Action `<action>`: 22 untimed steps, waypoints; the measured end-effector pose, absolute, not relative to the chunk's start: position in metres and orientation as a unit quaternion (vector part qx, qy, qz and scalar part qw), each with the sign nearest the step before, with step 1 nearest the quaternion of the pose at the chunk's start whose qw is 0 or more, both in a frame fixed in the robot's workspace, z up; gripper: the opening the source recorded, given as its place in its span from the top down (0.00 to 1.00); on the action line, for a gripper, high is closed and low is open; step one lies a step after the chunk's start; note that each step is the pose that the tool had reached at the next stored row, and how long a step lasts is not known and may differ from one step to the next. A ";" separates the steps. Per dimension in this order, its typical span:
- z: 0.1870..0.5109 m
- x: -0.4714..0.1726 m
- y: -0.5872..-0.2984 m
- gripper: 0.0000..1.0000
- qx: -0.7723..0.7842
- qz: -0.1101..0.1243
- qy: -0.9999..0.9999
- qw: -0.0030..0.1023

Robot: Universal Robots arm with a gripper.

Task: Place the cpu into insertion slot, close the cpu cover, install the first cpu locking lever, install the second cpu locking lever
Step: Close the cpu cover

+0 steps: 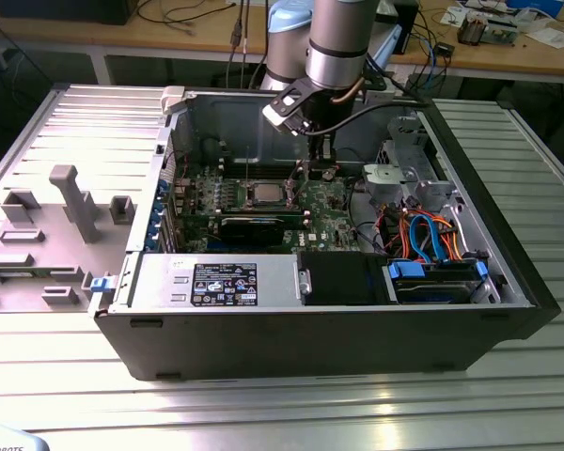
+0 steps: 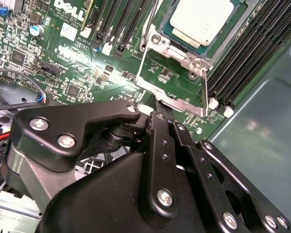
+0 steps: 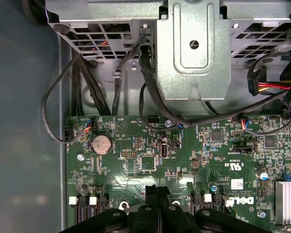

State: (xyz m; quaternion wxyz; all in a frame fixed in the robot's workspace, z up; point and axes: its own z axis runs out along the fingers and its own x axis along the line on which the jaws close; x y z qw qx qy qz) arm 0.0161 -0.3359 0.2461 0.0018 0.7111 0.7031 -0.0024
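The cpu (image 1: 263, 194) (image 2: 201, 19) lies flat in the insertion slot (image 2: 160, 41) on the green board, silver-grey top up. The silvery cpu cover (image 2: 191, 58) stands raised at the socket's side, not yet closed over it. The cover's thin sides join a flat metal strip (image 2: 179, 104). My gripper (image 1: 312, 169) (image 2: 160, 108) (image 3: 157, 188) hangs beside the socket, on the exterior view's right of it. Its black fingers are shut together with nothing between them, and the tips are at that strip.
Long black memory slots (image 2: 247, 53) flank the socket. A metal drive cage (image 3: 194, 48) with black cables (image 3: 150, 82) stands past the board's edge. The power supply (image 1: 216, 282) and blue-orange cables (image 1: 432, 235) fill the case front. Grey fixtures (image 1: 66, 207) stand outside.
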 end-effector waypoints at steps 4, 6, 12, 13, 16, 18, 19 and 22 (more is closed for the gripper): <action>0.246 0.012 -0.336 0.89 0.711 -0.002 0.703 0.002; 0.246 0.011 -0.336 0.89 0.711 -0.002 0.703 0.002; 0.246 0.009 -0.336 0.89 0.711 -0.002 0.703 0.002; 0.246 0.009 -0.336 0.89 0.711 -0.002 0.703 0.002; 0.246 0.008 -0.336 0.89 0.711 -0.002 0.703 0.002; 0.246 0.008 -0.336 0.89 0.711 -0.002 0.703 0.002; 0.246 0.008 -0.336 0.89 0.711 -0.002 0.703 0.002; 0.246 0.007 -0.336 0.89 0.711 -0.002 0.703 0.001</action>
